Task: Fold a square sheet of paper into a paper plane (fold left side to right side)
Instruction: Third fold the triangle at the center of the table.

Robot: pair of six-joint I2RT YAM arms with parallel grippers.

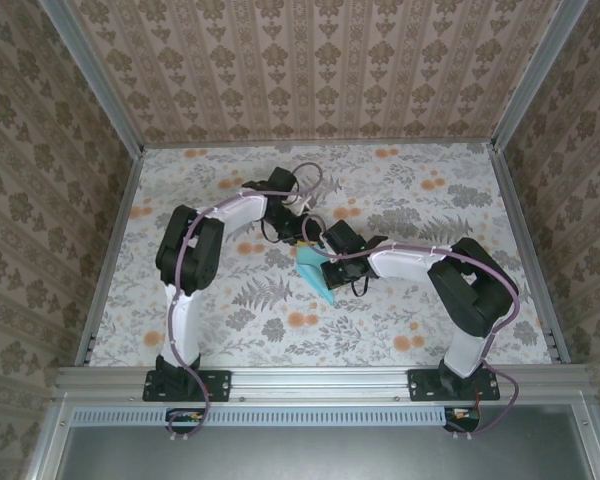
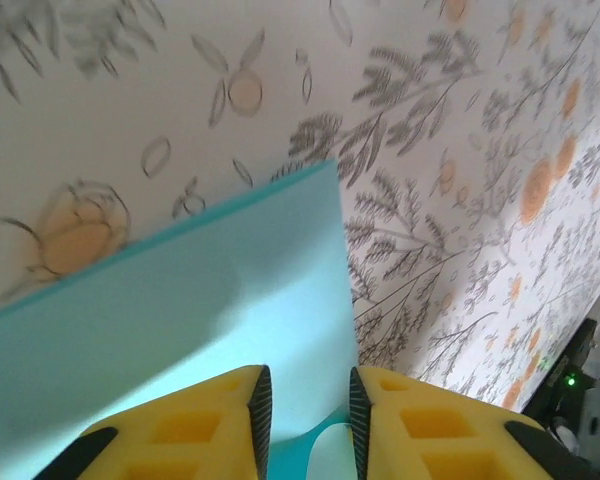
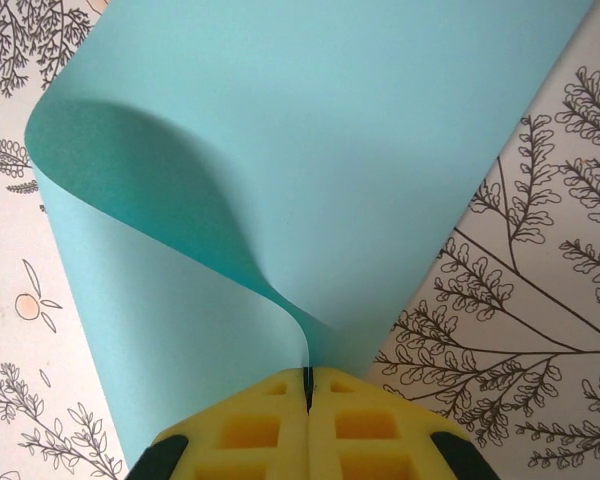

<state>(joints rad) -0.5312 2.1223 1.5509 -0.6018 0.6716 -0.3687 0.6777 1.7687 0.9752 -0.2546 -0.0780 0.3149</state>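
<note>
Floral tabletop [image 1: 410,190] lay under the square sheet of paper [image 3: 310,150], curled over mid-table; my right gripper [image 3: 307,385] pinched its edge; my left gripper [image 2: 307,390] stood slightly parted over it; edges needed matching squarely before creasing, I judged

One paper sheet [image 3: 280,150], one left hand [image 2: 304,405], one right hand [image 3: 308,380].

left pincer [image 2: 308,402] at the bottom edge, yellow fingers [image 2: 185,430] slightly parted, light-blue square sheet of paper [image 2: 180,300] just ahead of them, floral surface [image 2: 430,150] beyond
</note>
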